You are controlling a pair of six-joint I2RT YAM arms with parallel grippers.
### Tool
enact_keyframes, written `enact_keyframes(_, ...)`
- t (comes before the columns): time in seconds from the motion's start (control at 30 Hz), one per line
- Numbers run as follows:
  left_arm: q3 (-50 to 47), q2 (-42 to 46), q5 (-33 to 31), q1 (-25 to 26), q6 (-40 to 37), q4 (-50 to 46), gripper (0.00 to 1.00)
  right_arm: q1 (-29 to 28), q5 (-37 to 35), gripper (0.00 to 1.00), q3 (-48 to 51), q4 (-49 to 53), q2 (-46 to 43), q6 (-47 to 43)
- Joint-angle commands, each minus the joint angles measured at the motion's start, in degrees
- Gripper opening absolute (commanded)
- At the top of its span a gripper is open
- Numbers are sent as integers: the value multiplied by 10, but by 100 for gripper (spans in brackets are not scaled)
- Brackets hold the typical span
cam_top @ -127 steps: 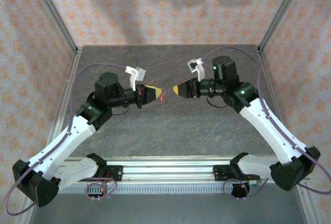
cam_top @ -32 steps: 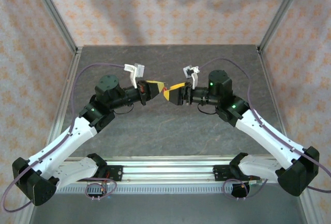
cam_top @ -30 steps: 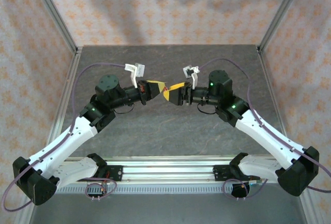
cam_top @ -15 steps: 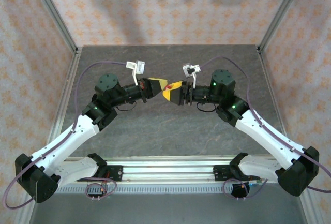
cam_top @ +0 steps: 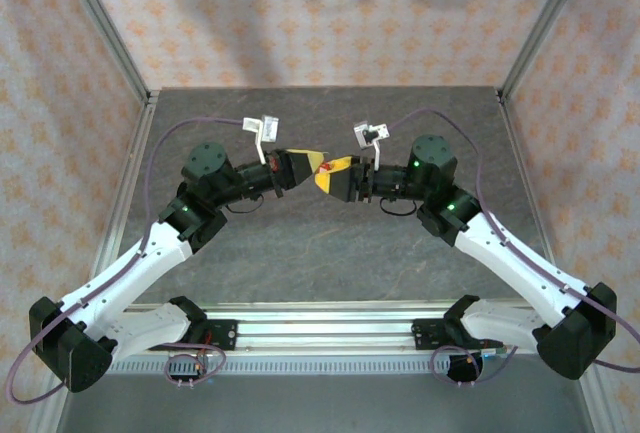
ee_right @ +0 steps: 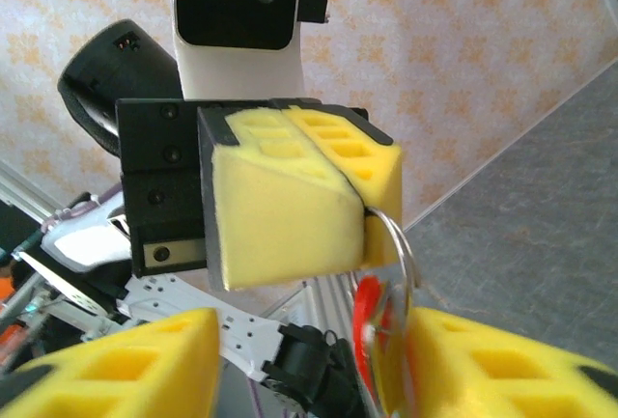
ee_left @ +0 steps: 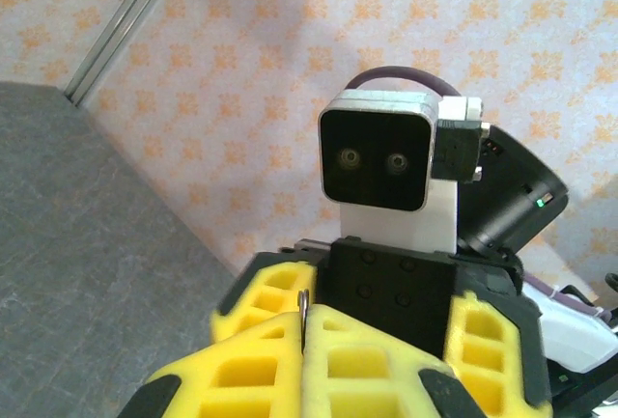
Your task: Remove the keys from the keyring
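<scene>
The thin metal keyring point(ee_right: 398, 244) is pinched between the yellow foam pads of my left gripper point(ee_left: 307, 320), which is shut on it above the middle of the table. A red-headed key point(ee_right: 371, 341) hangs from the ring, and a second key behind it is blurred. My right gripper point(ee_right: 319, 379) faces the left one tip to tip. Its jaws stand open on either side of the red key, which lies close against the right-hand finger point(ee_right: 512, 370). In the top view the left gripper point(cam_top: 312, 161) and the right gripper point(cam_top: 330, 175) meet around the red key point(cam_top: 325, 167).
The dark grey table point(cam_top: 330, 243) lies below the raised grippers. Patterned walls and aluminium posts point(cam_top: 110, 43) close in the sides and back. A metal rail point(cam_top: 320, 323) runs along the near edge between the arm bases.
The two grippers, apart a few seconds ago, have come together at the keyring. Over the last second the left one drifted slightly toward the back wall, and the right jaws narrowed a little.
</scene>
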State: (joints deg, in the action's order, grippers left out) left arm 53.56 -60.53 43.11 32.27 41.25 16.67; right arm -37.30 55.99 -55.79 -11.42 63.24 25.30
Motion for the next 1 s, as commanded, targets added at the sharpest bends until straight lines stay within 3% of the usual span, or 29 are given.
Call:
enact_keyframes(0.0,8,0,19,6,25,60,0,2,3,65,8,-37,-10,4)
enact_keyframes(0.3,2,-4,24,6,44,85,0,0,14,63,-3,-75,0,20)
enact_keyframes(0.63,-2,-1,23,-2,47,87,0,0,7,40,7,-78,-14,25)
enact_keyframes(0.97,-8,4,31,-13,58,100,0,3,3,39,17,-83,-23,34)
